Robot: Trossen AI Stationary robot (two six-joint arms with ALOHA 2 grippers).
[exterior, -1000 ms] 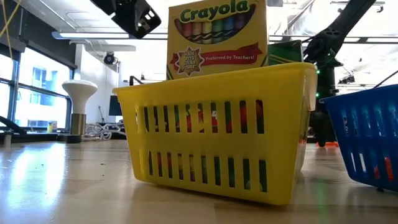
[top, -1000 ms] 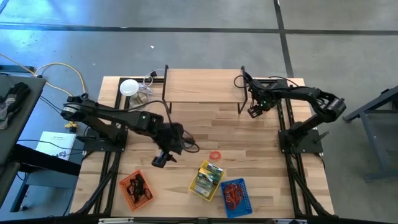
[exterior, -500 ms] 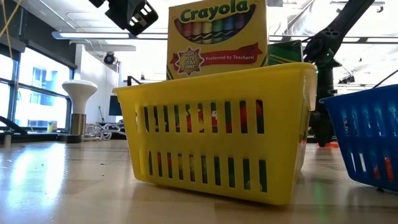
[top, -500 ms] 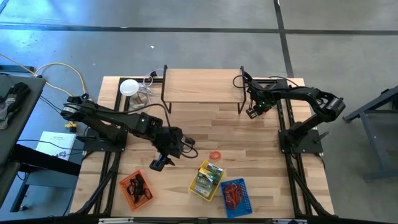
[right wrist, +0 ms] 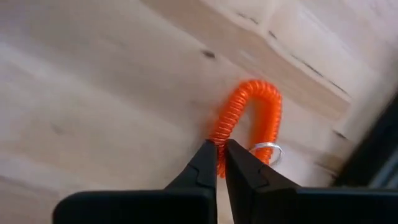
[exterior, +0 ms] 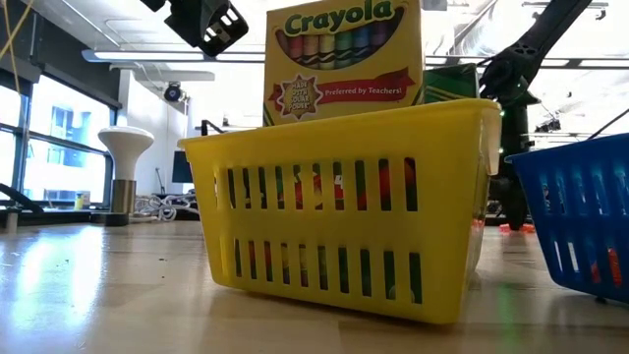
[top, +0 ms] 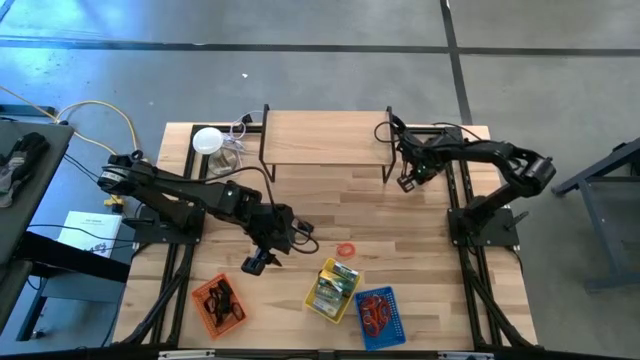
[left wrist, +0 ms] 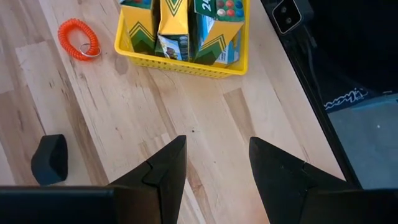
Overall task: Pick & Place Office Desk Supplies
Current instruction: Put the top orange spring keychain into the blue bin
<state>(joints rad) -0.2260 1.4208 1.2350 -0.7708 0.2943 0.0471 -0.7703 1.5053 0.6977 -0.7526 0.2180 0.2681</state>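
The setting is a robotics lab or test workspace inside a large, open industrial-style room. A wooden table (top: pixel 400 215) stands on a bare grey concrete floor (top: pixel 300 70) marked with dark seams, and two dark robot arms are bolted to it on black metal frames (top: pixel 470 225). A yellow cable (top: pixel 95 108) trails across the floor beside a side bench holding papers (top: pixel 90 232). The low view looks past a yellow basket (exterior: pixel 344 206) to tall windows (exterior: pixel 49 147), long ceiling light strips (exterior: pixel 157 56) and further equipment stands in the background.
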